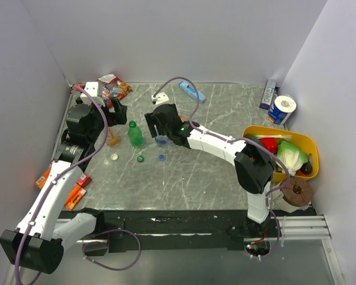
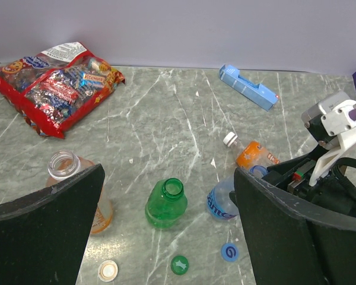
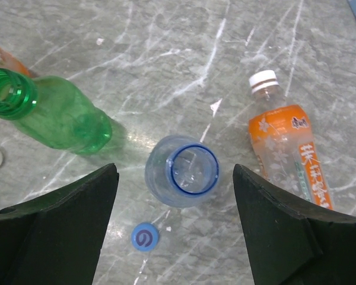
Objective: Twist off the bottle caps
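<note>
Three bottles stand uncapped in a row near the left middle of the tabletop (image 1: 190, 178): an orange bottle (image 2: 64, 168) on the left, a green bottle (image 2: 166, 205) in the middle and a clear bottle (image 3: 182, 170) with a blue label on the right. Their caps lie loose just in front of them, in the same order: a white cap (image 2: 108, 271), a green cap (image 2: 179, 265) and a blue cap (image 3: 145, 237). A fourth bottle (image 3: 288, 157), also orange, lies on its side just beyond the clear one with its white cap on. The right gripper (image 3: 175, 172) hangs right over the clear bottle, spread wide, one finger on either side of the open mouth and neither touching it. The left gripper (image 2: 169, 173) is wide too and holds nothing; the orange bottle stands by its left finger (partly hidden behind it), though I cannot tell whether they touch. A candy bag (image 2: 56, 83) lies in the far left corner and a blue box (image 2: 247, 86) near the far edge.
</note>
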`<state>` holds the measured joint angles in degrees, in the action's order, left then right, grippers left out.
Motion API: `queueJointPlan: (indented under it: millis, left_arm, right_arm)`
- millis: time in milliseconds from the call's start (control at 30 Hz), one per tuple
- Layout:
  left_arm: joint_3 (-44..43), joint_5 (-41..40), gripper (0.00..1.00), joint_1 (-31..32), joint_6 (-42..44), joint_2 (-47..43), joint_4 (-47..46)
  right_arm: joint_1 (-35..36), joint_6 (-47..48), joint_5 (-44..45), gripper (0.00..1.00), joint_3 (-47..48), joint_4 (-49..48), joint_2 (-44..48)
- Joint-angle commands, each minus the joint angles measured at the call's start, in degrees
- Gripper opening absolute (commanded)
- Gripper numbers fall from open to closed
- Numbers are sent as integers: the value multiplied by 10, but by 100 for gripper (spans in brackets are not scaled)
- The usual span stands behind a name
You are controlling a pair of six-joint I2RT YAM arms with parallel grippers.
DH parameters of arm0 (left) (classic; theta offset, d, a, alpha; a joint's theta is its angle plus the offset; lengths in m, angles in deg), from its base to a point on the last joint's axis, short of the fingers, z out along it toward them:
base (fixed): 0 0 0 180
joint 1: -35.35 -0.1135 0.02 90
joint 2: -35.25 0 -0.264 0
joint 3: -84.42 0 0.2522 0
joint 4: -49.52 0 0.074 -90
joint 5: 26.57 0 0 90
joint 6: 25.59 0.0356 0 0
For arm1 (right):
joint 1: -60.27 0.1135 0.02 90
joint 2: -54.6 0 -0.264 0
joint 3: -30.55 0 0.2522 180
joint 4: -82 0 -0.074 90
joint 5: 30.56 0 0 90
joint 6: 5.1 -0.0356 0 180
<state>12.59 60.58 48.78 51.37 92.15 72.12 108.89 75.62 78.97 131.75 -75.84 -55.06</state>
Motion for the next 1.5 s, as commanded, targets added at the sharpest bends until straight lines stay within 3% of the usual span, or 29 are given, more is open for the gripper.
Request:
queueJointPlan:
  millis: [0,200,400,500,700,867,1133,1333,1467]
  left_arm:
    - [-6,10,96,0,-5,2,-15]
    - [-6,12,96,0,-6,1,-15]
    - [-6,19,96,0,-7,-1,-15]
    - [-6,21,96,0,-8,-4,-16]
    - [-6,24,96,0,-10,-10,-19]
    - [-7,24,96,0,-14,-8,-18]
    - [-9,44,96,-9,-8,17,-16]
    - [8,86,96,-45,-29,22,-47]
    - [-13,164,96,-89,-58,49,-31]
  right_arm:
    - [3,6,38,87,12,1,39]
    - [2,22,21,96,-21,-22,96]
    - [-3,15,-56,97,-82,-26,191]
    - [-32,-9,-85,96,-108,9,235]
    - [-160,-44,-193,96,-154,87,267]
    - [-216,19,-220,96,-129,156,190]
    - [-232,88,-244,96,-4,198,32]
    - [-237,132,-287,94,87,227,-68]
    - [-237,138,-286,93,98,235,-102]
